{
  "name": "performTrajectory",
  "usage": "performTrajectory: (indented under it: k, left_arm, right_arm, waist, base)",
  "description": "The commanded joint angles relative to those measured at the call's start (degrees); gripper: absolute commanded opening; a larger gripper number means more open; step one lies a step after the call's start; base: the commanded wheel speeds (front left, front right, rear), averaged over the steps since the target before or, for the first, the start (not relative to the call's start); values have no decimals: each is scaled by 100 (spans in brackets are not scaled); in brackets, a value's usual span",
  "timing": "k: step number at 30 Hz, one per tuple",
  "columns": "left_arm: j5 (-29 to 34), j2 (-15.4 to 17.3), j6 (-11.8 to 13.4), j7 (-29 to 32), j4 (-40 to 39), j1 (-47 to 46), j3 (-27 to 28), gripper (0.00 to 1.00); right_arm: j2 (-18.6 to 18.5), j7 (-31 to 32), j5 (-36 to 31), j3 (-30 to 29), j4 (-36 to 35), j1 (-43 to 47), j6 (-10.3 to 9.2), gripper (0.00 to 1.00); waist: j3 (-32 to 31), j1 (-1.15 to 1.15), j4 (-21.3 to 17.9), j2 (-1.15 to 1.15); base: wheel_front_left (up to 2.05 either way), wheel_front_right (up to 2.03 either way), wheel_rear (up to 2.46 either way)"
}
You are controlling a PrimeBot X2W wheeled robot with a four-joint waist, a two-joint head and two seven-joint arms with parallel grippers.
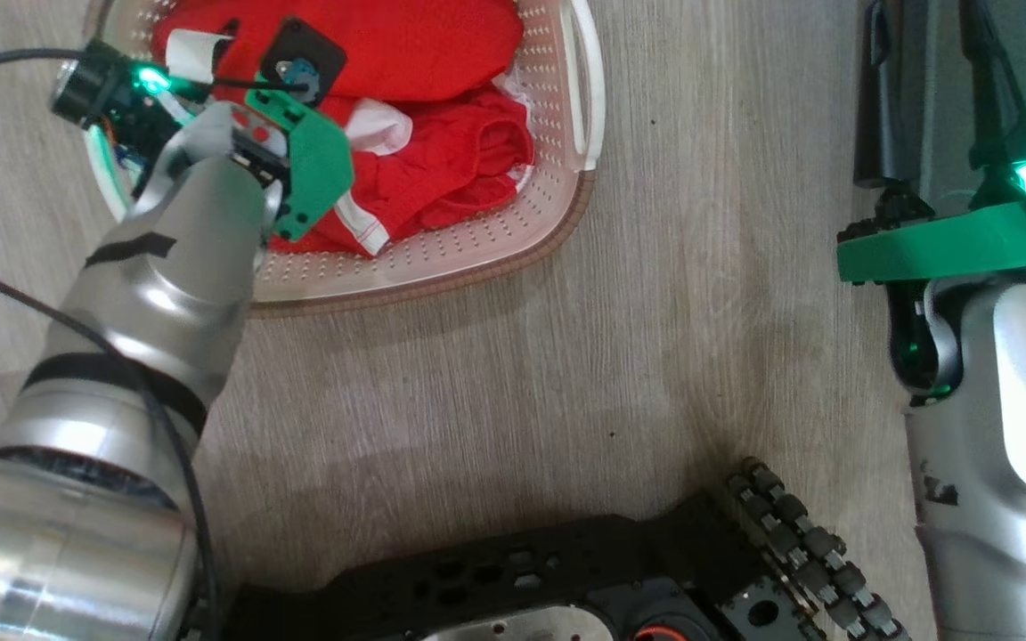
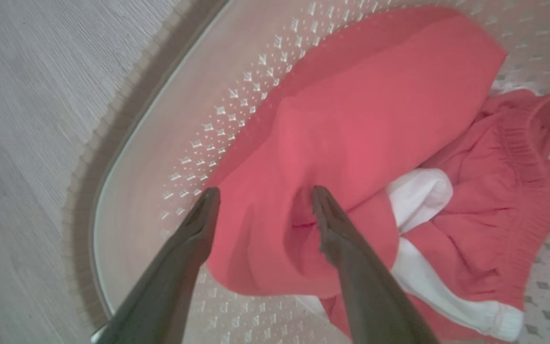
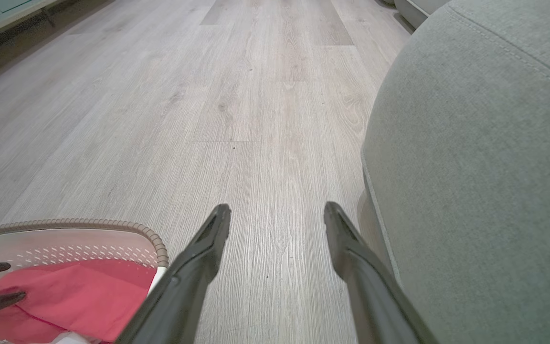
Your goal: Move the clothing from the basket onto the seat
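Left claw [image 2: 265, 191] has its fingers apart, tips at the top fold of the clothing [image 2: 361, 110], which all lies in the basket [image 2: 160, 157]. Right claw [image 3: 277, 208] is apart and empty over the floor [image 3: 256, 95], just beside the seat [image 3: 485, 167]. Risks: a shallow pinch slips off the fabric, tangled pieces drag out and drop short, or the light basket slides. The floor is pale wood plank and the basket sits directly on it.
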Motion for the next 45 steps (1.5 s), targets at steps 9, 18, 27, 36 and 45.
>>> performTrajectory:
  k: [9,18,27,36,45]
  left_arm:
    - [217,361,122,155,173,-223,-238,100]
    - [-237,126,-61,-451,86,-33,-85,0]
    - [-1820,24,-486,-934,-1646,1401,1011,0]
    - [-2067,203,-509,-937,-3343,3135,1556,0]
    - [-2087,262,-413,-937,-4204,4249,1991,0]
  right_arm:
    - [10,-36,330,292,-172,107,-1,100]
    - [10,-36,348,132,-31,313,-1,100]
    - [10,-36,-145,-342,139,959,-1,100]
    - [10,-36,-478,-484,300,1542,-1,100]
    - [10,-36,-577,-486,475,2036,-1,100]
  waist:
    - [164,0,-163,0]
    - [-276,0,-60,0]
    - [-2077,0,561,0]
    - [-3492,0,1019,0]
    - [-4329,0,1225,0]
  base:
    - [0,0,0]
    - [0,0,0]
    - [0,0,0]
    - [0,0,0]
    - [0,0,0]
